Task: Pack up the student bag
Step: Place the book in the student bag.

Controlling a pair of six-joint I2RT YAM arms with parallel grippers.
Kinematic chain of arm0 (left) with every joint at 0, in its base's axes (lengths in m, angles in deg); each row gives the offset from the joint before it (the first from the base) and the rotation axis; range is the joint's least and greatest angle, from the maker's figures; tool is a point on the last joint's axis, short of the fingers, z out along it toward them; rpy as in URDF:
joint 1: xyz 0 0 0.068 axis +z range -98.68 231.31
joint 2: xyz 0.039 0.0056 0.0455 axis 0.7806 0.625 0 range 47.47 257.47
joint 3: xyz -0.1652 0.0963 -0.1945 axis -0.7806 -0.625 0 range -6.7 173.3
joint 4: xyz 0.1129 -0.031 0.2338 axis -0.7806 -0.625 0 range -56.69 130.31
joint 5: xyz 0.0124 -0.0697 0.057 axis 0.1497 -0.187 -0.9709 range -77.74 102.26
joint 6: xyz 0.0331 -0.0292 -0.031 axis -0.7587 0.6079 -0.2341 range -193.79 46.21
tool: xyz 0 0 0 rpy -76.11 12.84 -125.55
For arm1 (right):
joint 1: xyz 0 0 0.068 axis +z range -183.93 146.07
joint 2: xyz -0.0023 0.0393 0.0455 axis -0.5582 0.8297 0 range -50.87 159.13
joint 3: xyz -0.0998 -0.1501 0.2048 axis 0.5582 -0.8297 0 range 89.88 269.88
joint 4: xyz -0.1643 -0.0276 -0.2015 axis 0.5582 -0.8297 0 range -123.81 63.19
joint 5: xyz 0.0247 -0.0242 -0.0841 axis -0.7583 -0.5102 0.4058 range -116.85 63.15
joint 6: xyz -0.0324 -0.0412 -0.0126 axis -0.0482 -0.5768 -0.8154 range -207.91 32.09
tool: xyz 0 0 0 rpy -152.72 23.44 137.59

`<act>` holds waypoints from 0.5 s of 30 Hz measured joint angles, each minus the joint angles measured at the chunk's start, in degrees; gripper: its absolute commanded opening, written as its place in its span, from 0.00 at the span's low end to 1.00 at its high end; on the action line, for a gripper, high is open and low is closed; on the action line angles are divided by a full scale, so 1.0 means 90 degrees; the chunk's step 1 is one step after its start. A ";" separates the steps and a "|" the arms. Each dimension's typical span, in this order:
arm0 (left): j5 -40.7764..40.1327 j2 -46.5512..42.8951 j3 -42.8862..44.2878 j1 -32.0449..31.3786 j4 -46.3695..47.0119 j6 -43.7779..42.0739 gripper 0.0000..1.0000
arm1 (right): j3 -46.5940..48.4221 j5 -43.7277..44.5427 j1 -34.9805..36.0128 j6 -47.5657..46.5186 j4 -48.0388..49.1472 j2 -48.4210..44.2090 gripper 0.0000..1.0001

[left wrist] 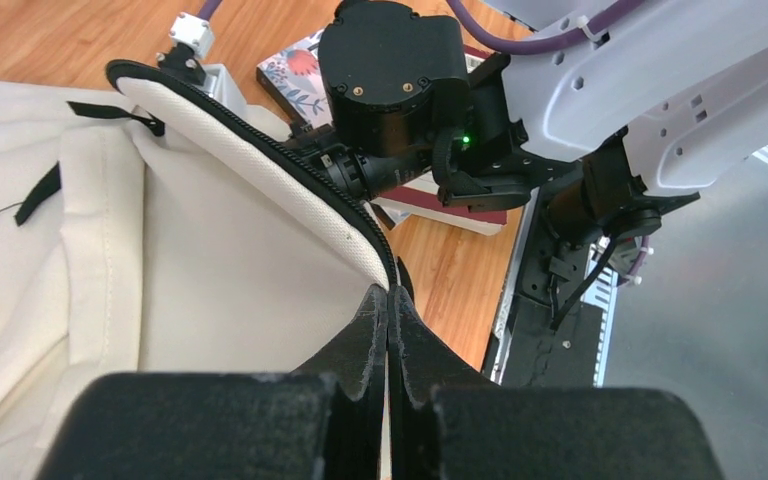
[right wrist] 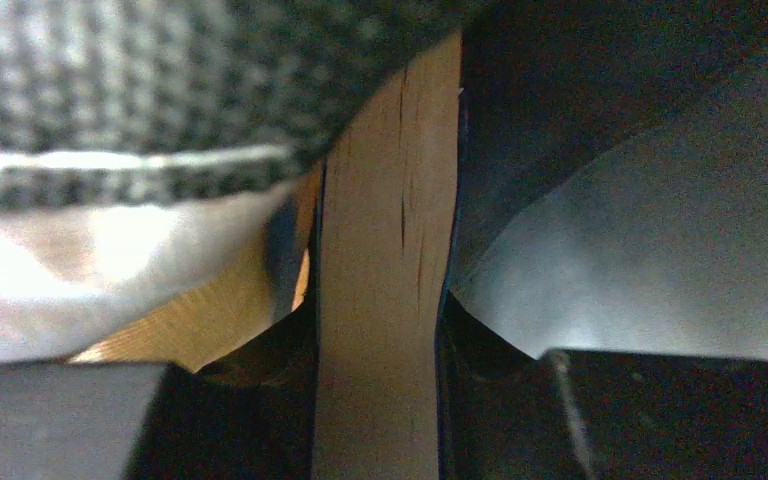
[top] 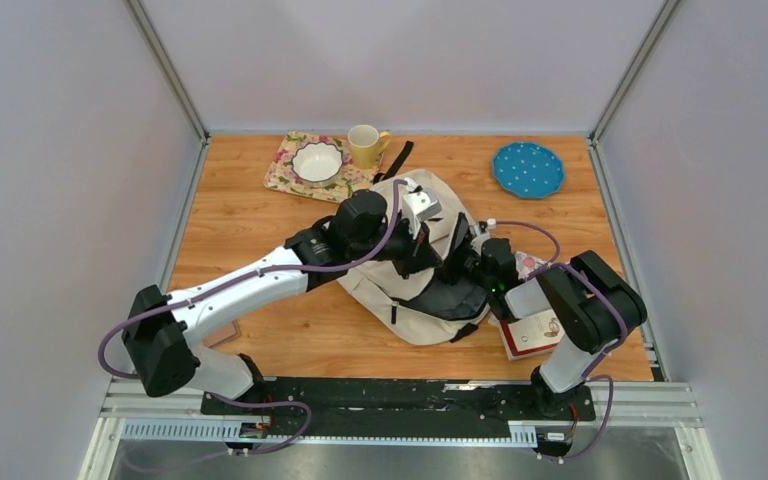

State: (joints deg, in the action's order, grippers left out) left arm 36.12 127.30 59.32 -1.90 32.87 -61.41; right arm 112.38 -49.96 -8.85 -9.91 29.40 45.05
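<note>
Insertion step: left pincer (left wrist: 388, 305) is clamped tight on the zip-edged flap of the large cream fabric backpack (top: 415, 305), which lies mid-way across the wooden desk (top: 260, 210), and lifts its mouth. Right pincer (right wrist: 385, 400) grips a slim book with tan page edges (right wrist: 385, 220) at the dark opening. Advisable: hold the flap high, slide the book in flat, and release only once it is clear of the zipper.
</note>
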 measured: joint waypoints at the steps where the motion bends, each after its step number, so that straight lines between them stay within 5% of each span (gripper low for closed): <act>1: -0.0041 -0.0017 -0.0005 0.0000 0.0000 -0.0012 0.00 | 0.0000 0.0024 -0.0002 -0.0039 -0.0046 0.0000 0.39; 3: -0.0129 -0.0080 -0.0066 0.0000 0.0007 -0.0019 0.00 | 0.0000 0.0100 0.0000 -0.0158 -0.0379 -0.0075 0.52; 8: -0.0221 -0.0306 -0.0350 0.0000 0.0112 -0.0012 0.00 | -0.0007 0.0221 -0.0002 -0.0359 -0.1472 -0.0780 0.66; 15: -0.0245 -0.0357 -0.0474 0.0000 0.0287 0.0022 0.00 | -0.0187 0.0151 0.0036 -0.0240 -0.2300 -0.1579 0.68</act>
State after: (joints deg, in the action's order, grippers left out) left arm 33.91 124.09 55.05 -1.90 35.45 -61.21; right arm 110.70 -48.61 -8.53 -12.07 8.70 30.84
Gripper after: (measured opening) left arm 0.006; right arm 0.681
